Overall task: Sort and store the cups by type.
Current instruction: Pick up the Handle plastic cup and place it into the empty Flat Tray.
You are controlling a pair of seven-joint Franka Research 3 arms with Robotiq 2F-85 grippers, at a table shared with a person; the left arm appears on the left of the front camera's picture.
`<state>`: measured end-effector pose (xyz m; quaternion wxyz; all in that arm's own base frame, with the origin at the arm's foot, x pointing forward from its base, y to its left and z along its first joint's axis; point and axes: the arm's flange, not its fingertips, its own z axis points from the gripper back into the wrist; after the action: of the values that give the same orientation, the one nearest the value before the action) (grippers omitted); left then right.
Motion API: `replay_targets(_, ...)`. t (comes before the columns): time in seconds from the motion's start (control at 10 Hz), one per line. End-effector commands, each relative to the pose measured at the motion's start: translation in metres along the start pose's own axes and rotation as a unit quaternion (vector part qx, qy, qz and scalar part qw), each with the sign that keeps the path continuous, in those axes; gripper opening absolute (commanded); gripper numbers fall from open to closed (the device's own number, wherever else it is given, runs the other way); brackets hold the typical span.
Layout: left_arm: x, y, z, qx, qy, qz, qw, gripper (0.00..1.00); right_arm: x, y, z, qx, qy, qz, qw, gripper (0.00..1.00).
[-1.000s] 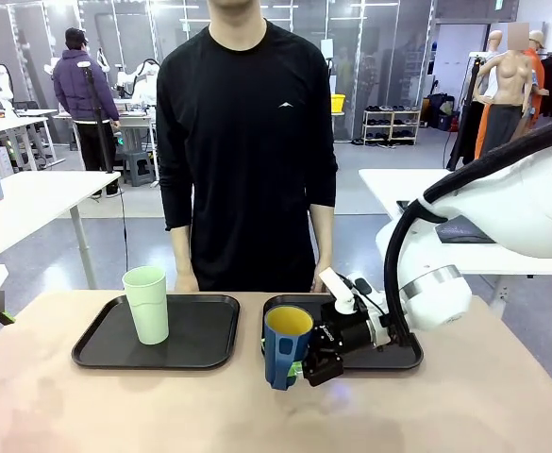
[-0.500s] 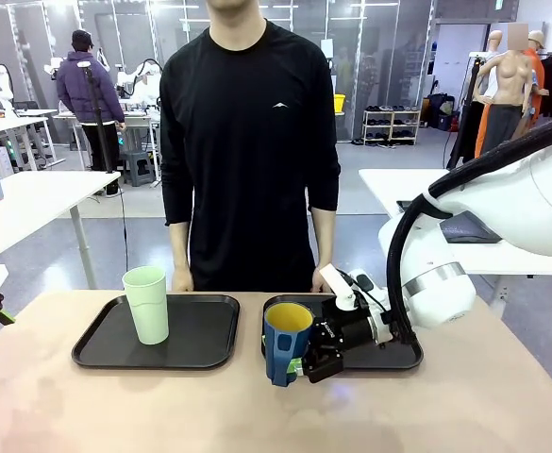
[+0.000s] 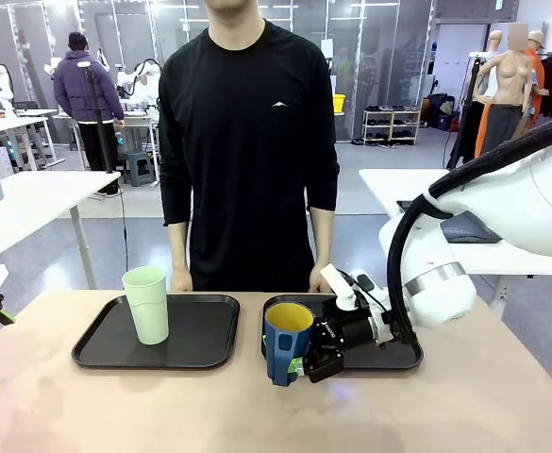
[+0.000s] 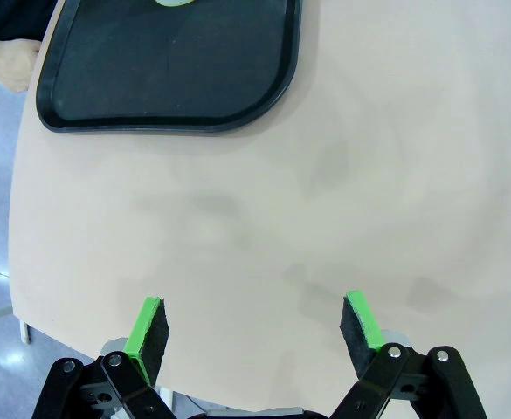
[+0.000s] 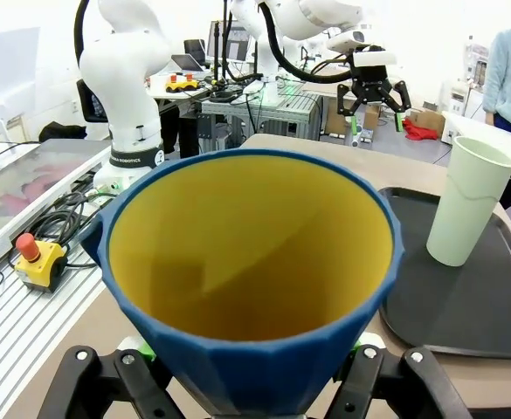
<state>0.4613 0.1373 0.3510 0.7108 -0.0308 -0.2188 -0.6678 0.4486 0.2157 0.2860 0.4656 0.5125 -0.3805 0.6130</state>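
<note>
Front view — right gripper (image 3: 306,366) clamps blue mug (image 3: 286,342); left gripper (image 4: 255,323) wide, w/ nothing held.

Beyond my table (image 3: 87,406), whose top is a pale beige, the room opens into a bright workshop with a smooth grey floor (image 3: 370,189). A white table (image 3: 30,212) stands off to my left, and another white table (image 3: 398,189) off to my right. Along the far wall runs a row of tall glass panels (image 3: 370,47) in dark frames. A low shoe rack (image 3: 392,125) sits against that wall, with a yellow bin (image 3: 338,102) just beside it. A person in a purple jacket (image 3: 85,90) stands at a far workbench, back turned to me. Light falls evenly from overhead.
</note>
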Motion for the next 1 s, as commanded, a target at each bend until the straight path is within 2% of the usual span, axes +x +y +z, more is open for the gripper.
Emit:
replay_targets(0.0, -0.002, 0.002, 0.001, 0.007, -0.013, -0.007, 1.0, 1.0, 0.002, -0.007, 0.028, -0.033, 0.002, 0.017, 0.999, 0.72)
replay_targets(0.5, -0.002, 0.002, 0.001, 0.007, -0.013, -0.007, 1.0, 1.0, 0.01, -0.047, 0.114, -0.121, -0.004, -0.019, 0.992, 0.72)
replay_targets(0.9, -0.002, 0.002, 0.001, 0.007, -0.013, -0.007, 1.0, 1.0, 0.011, -0.064, 0.151, -0.162, -0.005, -0.033, 0.986, 0.72)
